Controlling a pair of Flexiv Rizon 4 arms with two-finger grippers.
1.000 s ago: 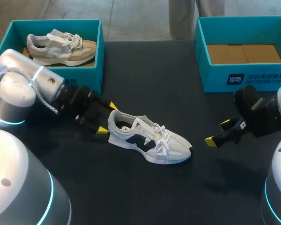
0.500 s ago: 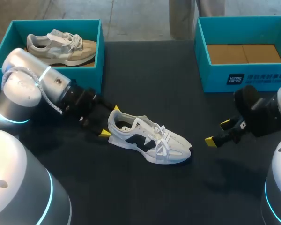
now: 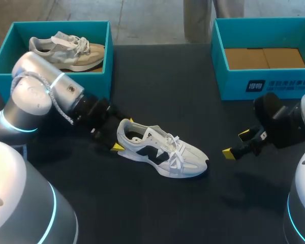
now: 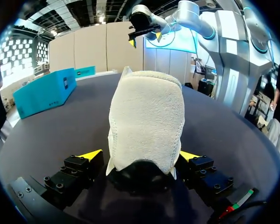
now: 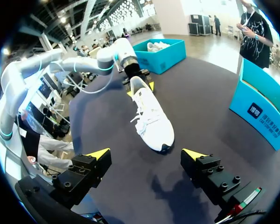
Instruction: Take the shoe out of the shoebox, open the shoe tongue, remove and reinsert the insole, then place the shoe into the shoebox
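Two arms flank the white shoe [image 3: 162, 152] [image 4: 147, 116] [image 5: 151, 116], which stands on its sole mid-bench [image 3: 157, 91], outside both boxes. The left gripper [image 3: 122, 133] [image 4: 141, 155] sits at the heel with its fingers spread to either side. The yellow tips are just beside the heel, and the left wrist view shows a slight gap on one side. The right gripper [image 3: 235, 144] [image 5: 146, 155] hangs open off the shoe's toe, near but apart, with nothing between its fingers. The empty box [image 3: 264, 84] stands at the far right of the bench. The second box [image 3: 108, 56], at the far left, holds a tan shoe [image 3: 66, 48].
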